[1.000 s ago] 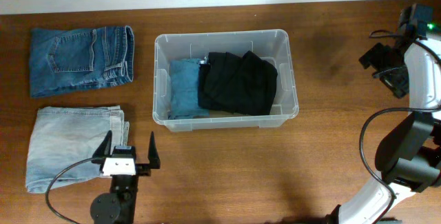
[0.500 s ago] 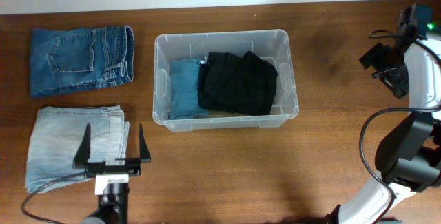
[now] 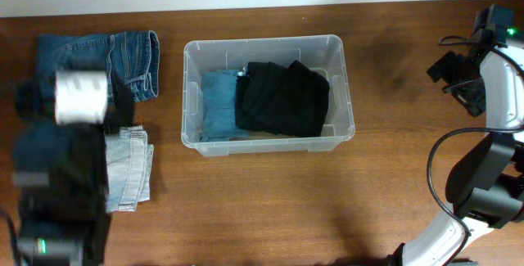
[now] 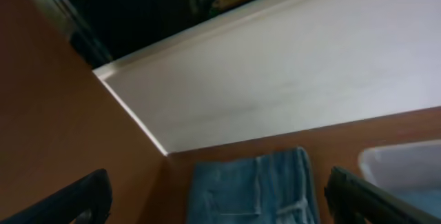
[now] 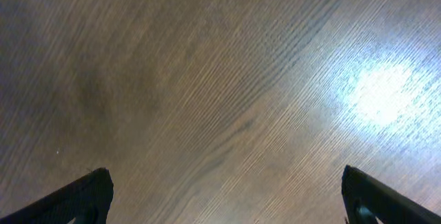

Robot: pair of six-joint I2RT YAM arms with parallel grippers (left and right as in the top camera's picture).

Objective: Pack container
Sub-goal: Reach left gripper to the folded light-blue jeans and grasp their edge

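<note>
Left arm (image 3: 61,176) now a close blur over both jeans (image 3: 135,53) beside container (image 3: 348,94)

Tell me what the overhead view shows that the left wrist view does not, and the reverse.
Only overhead: the inside of the container, which holds a black garment and a blue garment; the light jeans; and the right arm. Only left wrist: the left gripper, clearly open. Both: the dark blue jeans and part of the container.
</note>
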